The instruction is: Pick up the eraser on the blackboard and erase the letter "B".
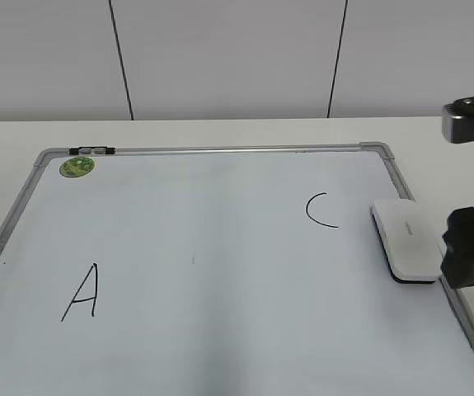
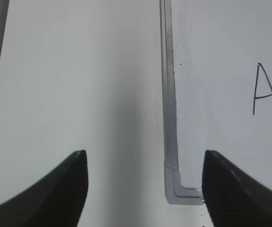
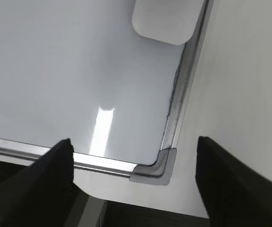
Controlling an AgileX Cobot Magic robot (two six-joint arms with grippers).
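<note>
The blackboard (image 1: 220,247) is a white dry-erase board with a silver frame and a green sticker (image 1: 77,167). The white eraser (image 1: 405,239) lies flat on its right side, next to the frame, just right of the black "C" (image 1: 321,209). The black "A" (image 1: 82,293) is at the lower left. No letter "B" shows in any view. My right gripper (image 3: 134,142) is open and empty above the board's near right corner, with the eraser (image 3: 166,21) ahead of it. My left gripper (image 2: 144,156) is open and empty above the board's near left corner, near the "A" (image 2: 265,90).
The board lies on a white table (image 1: 220,132) with a panelled wall behind. A black clip (image 1: 92,151) sits on the board's top frame at the left. The right arm (image 1: 471,247) stands at the right edge, close to the eraser. The table's front edge (image 3: 140,201) is under the right gripper.
</note>
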